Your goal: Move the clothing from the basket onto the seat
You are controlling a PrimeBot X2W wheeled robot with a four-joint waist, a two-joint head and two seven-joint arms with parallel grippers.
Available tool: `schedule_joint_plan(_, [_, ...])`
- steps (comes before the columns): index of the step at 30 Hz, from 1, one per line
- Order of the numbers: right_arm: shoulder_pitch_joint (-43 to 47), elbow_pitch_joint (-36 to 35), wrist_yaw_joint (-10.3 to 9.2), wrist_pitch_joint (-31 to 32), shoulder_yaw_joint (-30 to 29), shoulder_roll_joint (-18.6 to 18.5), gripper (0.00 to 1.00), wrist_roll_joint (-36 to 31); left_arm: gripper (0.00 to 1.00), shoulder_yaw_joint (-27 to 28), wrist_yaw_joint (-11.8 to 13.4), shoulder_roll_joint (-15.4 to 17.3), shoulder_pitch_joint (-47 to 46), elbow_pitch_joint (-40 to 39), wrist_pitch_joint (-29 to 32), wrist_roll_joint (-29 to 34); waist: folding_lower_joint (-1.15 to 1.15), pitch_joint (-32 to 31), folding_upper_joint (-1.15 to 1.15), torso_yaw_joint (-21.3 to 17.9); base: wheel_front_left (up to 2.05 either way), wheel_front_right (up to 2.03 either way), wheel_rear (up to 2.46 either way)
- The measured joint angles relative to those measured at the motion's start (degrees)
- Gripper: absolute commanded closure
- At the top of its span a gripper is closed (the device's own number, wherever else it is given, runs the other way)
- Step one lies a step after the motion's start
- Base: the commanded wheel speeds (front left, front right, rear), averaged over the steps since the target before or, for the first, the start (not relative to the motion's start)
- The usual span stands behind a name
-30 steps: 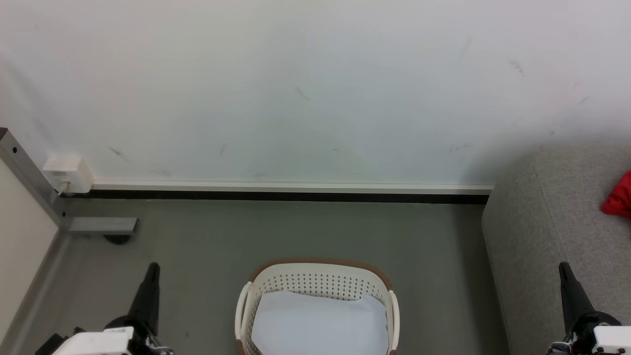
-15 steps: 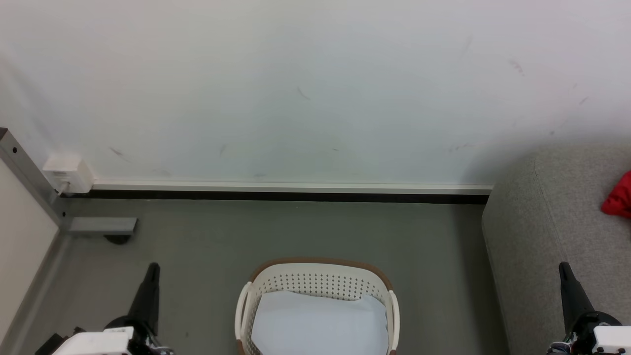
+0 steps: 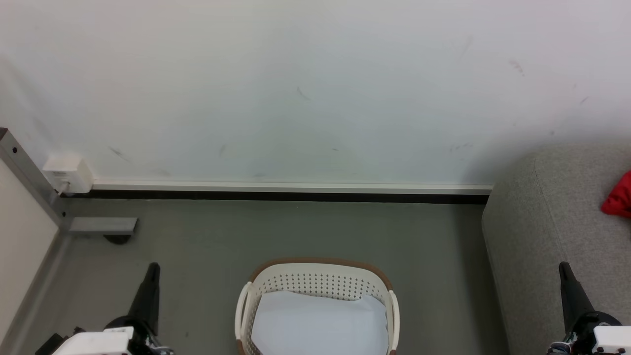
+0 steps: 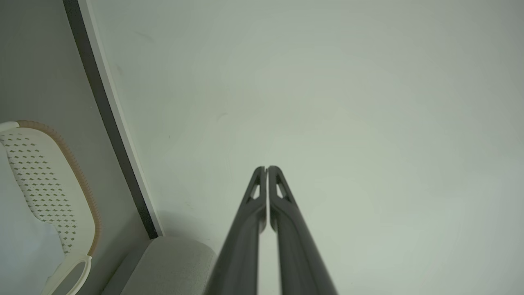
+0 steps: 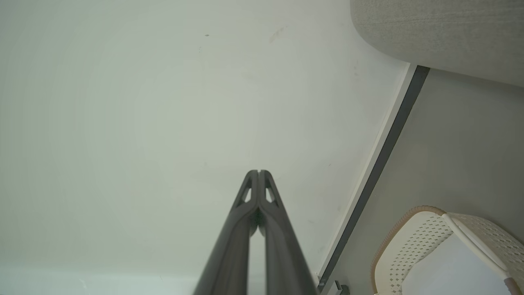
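- Red fabric, the clothing (image 3: 618, 197), lies bunched on top of the seat (image 3: 542, 222) at the right edge of the head view. Part of it is cut off by that edge, and no stripes or lettering can be made out on the part that shows.
- Light grey, with a rounded corner, the seat stands on the floor (image 3: 296, 231) to the right of the basket (image 3: 320, 278), apart from it and reaching back to the wall (image 3: 315, 88).
- Cream perforated plastic with a brown rim and white side handles, the basket sits on the floor at the bottom centre of the head view, its near part cut off by the lower edge.
- Inside the basket lies a plain pale bluish-white sheet (image 3: 318, 323), which leaves the perforated inner back wall uncovered.
- At the lower left, the left end effector (image 3: 152, 270) points up over the floor, well to the left of the basket. In the left wrist view its two dark fingers (image 4: 245, 229) meet at the tips, closed with nothing between them.
- At the lower right, the right end effector (image 3: 563, 268) shows against the seat's grey side. In the right wrist view its fingers (image 5: 233, 237) are likewise pressed together, holding nothing and pointing at the wall.
- Faint scuffs mark the white wall. A white skirting (image 3: 291, 187) with a dark strip beneath runs along its foot.
- At the left, a small white box (image 3: 68, 173) sits at the foot of the wall, beside a grey metal post (image 3: 29, 182).
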Motion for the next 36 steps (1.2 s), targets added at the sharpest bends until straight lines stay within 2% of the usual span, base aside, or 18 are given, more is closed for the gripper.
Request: schedule_joint_plan(36, [0.0, 0.0, 0.0, 0.0, 0.0, 0.0, 1.0, 0.0, 1.0, 0.0, 0.0, 0.0, 0.0, 0.0, 0.0, 0.0, 0.0, 0.0, 0.0, 0.0, 0.0, 0.0, 0.0])
